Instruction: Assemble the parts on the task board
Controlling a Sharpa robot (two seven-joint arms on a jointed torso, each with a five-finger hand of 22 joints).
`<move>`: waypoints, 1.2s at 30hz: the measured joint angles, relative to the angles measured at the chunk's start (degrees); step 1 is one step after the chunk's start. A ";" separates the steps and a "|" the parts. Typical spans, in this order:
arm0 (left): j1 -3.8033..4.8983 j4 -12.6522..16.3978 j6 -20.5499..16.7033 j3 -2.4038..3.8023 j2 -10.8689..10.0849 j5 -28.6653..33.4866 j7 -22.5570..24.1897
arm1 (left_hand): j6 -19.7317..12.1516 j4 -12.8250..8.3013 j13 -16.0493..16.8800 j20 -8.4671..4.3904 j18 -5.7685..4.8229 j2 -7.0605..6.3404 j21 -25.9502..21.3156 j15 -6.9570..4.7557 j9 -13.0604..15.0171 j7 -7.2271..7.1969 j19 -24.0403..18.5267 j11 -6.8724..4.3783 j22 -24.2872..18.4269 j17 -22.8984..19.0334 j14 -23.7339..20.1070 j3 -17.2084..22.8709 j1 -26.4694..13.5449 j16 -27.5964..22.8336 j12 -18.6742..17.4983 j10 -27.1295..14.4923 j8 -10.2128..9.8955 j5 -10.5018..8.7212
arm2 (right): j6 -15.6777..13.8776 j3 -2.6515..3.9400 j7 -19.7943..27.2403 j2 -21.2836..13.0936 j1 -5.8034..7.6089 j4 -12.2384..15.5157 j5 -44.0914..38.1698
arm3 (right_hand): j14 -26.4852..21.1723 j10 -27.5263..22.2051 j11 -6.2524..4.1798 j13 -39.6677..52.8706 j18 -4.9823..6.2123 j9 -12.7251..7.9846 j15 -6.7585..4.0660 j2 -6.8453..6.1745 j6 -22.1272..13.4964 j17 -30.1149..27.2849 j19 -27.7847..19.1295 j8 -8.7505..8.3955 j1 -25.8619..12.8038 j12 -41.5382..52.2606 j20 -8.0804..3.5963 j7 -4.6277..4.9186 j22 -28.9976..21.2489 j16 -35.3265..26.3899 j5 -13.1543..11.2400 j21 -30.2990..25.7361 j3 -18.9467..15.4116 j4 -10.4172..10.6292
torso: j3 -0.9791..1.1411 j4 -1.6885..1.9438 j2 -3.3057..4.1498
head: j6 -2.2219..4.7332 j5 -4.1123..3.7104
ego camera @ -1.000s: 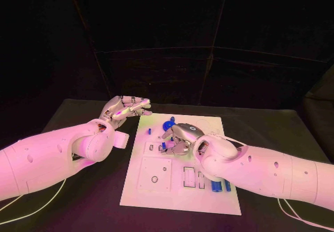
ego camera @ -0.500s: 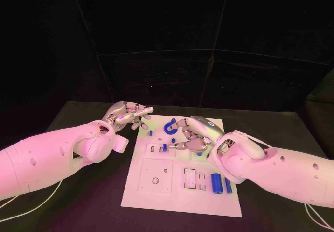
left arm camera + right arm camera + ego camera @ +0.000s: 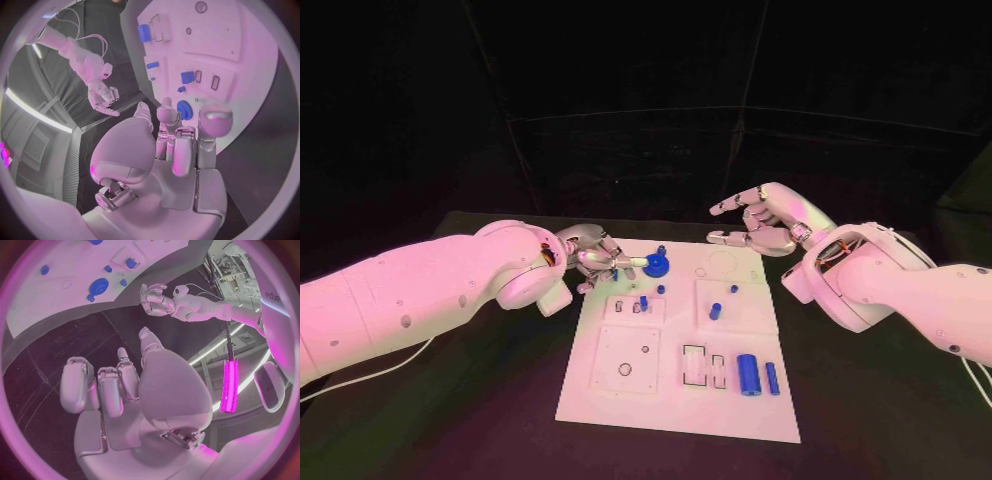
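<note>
Left wrist view shows left hand [image 3: 178,145] fingertips beside blue gear [image 3: 184,108].

No legible text, label, brand, number or sign appears on the task board [image 3: 678,400], the parts or either hand.

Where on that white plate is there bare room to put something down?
Free: the task board's near strip, below the two blue cylinders. Crowded: the far-left corner, where the left hand meets the blue round part.
</note>
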 measured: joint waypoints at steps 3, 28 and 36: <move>0.94 -0.97 2.49 -0.81 1.71 -4.54 -4.03 | -2.69 0.31 3.36 -0.11 -0.04 0.84 3.80 -0.20 3.75 -0.26 0.73 0.19 5.11 0.00 -0.20 -1.45 -0.19 0.70 3.73 -1.28 4.27 0.00 | 0.31 0.00 -0.21 -0.20 0.34 -0.60 2.17 | 0.00 0.00 0.00 0.00 0.00 0.00 0.00 0.00 0.00 0.00 0.00 0.00 0.00 0.00 0.00 0.00 0.00 0.00 0.00 0.00 0.00 0.00 | 0.20 -0.01 -0.31 | -0.25 0.08; 3.65 -7.96 12.86 -4.69 12.32 -16.70 -12.07 | -7.91 0.43 9.59 -0.31 -1.85 3.25 12.42 -0.79 14.12 -1.11 0.93 -0.34 17.21 -0.02 -0.01 -5.16 -1.18 1.72 10.35 -0.76 14.65 0.00 | 2.37 -0.01 -2.42 0.50 0.85 -2.96 6.13 | 0.00 -0.20 -0.21 0.00 0.00 0.03 0.00 0.22 0.59 -0.01 -0.15 0.24 0.22 0.00 -0.16 -0.23 -0.23 -0.20 1.59 -0.25 -0.26 -0.26 | 0.38 0.01 -0.60 | -0.92 0.29; 3.70 -10.01 14.83 -4.70 14.39 -17.75 -12.48 | -8.30 0.43 9.90 -0.32 -1.84 3.25 12.77 -0.79 14.45 -1.11 0.93 -0.33 17.62 -0.02 -0.01 -5.47 -1.18 1.72 10.69 -0.76 14.88 0.00 | 2.87 -0.01 -2.96 0.95 0.86 -3.28 6.25 | 0.00 -0.20 -0.21 0.00 0.01 0.03 0.00 0.22 0.59 -0.02 -0.33 0.24 0.22 -0.12 -0.34 -0.23 -0.49 -0.20 1.59 -0.25 -0.26 -0.26 | 0.34 0.01 -0.52 | -1.17 0.27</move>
